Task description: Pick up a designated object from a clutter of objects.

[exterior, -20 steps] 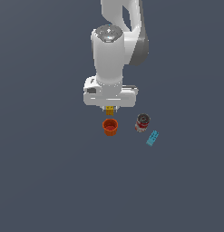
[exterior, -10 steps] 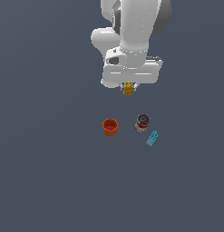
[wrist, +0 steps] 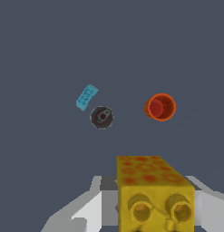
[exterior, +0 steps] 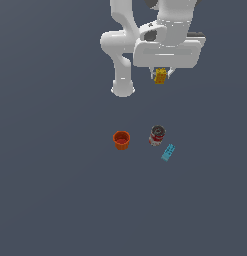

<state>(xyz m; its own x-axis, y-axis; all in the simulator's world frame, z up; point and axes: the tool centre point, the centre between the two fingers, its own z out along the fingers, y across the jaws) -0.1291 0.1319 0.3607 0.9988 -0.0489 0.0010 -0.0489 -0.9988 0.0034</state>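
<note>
Higher than before, the gripper (exterior: pixel 160 75) hangs clamped on the yellow brick (exterior: pixel 160 76), well above the desk (exterior: pixel 55 190) clutter.

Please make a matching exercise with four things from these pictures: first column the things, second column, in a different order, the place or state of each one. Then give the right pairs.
Things:
1. yellow brick
2. orange cup
3. can
4. blue brick

Places or states:
A. lying flat on the floor, nearest the can
B. held in the gripper, high above the floor
C. upright, open top up, standing apart from the others
D. between the cup and the blue brick

Pairs: 1-B, 2-C, 3-D, 4-A
</note>
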